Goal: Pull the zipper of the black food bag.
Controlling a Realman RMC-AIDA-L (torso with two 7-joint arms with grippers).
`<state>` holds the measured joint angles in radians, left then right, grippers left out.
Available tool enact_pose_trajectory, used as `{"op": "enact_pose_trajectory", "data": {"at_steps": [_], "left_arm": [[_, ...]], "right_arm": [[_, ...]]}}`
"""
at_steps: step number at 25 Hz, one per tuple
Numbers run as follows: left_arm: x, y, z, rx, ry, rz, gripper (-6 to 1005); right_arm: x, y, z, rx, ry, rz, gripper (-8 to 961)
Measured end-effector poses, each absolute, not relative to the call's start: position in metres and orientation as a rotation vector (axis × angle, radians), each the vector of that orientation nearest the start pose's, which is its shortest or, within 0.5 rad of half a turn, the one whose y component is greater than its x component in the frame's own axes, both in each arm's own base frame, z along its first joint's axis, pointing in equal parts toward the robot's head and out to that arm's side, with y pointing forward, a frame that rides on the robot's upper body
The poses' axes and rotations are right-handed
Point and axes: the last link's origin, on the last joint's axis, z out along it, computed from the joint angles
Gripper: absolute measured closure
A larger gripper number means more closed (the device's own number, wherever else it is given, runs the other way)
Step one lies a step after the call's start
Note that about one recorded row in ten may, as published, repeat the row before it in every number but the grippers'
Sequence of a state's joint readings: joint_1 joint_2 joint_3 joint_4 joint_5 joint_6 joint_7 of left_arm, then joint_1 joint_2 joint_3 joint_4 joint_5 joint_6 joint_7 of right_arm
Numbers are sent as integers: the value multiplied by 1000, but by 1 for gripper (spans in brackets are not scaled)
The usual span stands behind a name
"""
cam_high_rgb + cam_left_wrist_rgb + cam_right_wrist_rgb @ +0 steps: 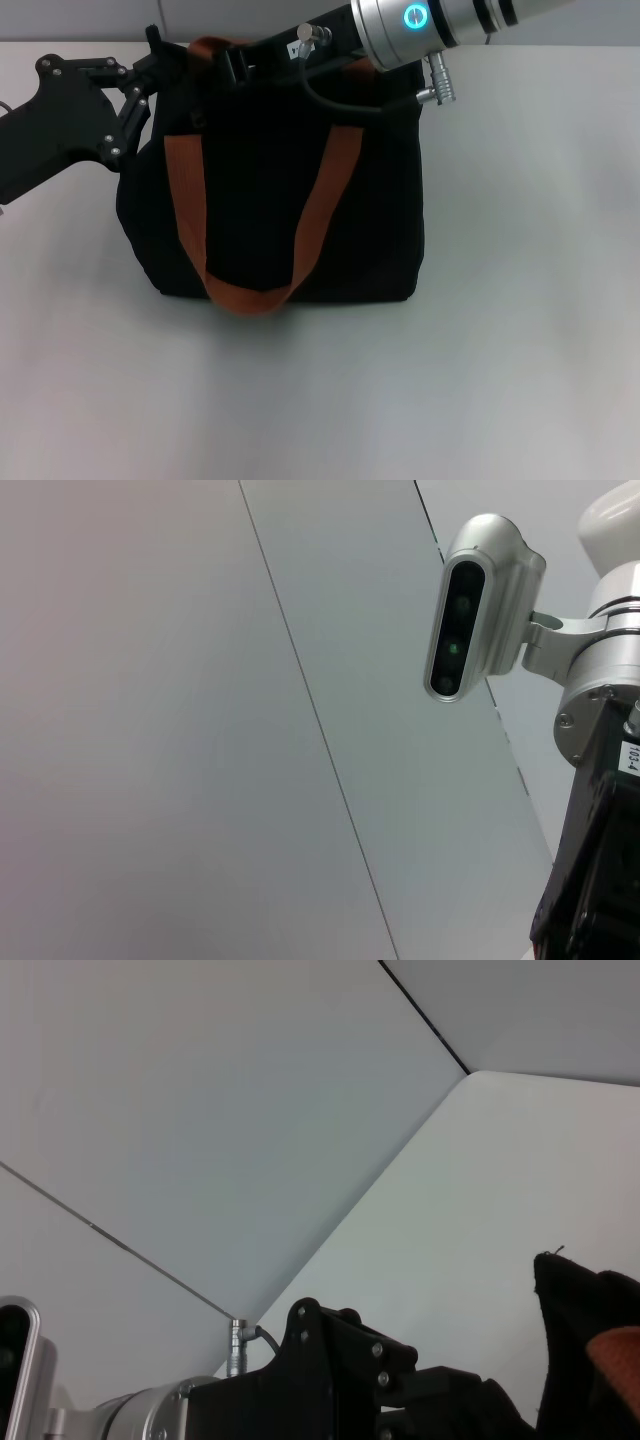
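We have our left gripper [152,60] at the top left corner of the black food bag [270,200], fingers apparently pinched on the rim fabric there, bracing it. Our right gripper [240,62] reaches along the top rim from the right; whether it is wide or closed we cannot tell. The zipper is not visible, presumably on the rim under the arms. We judge the pull is in hand or about to begin. Next calls for a steady draw along the track while the left holds firm, the bag standing on the white table [520,300].
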<state>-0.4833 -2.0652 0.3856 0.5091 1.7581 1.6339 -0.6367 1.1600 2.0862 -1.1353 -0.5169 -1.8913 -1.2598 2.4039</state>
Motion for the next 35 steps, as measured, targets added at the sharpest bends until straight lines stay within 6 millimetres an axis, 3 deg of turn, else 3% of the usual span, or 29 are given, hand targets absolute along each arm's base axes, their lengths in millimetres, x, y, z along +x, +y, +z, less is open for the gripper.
{"op": "enact_pose_trajectory", "data": {"at_steps": [3,35], "left_arm": [[-279,326,44,-2214,64,-845,914],[-282,324,44,-2210,59,-843,899]], "right_arm": [[34,415,-76,-2899,1305,452,732],[28,416,-82,-2893,1207,377,937]]}}
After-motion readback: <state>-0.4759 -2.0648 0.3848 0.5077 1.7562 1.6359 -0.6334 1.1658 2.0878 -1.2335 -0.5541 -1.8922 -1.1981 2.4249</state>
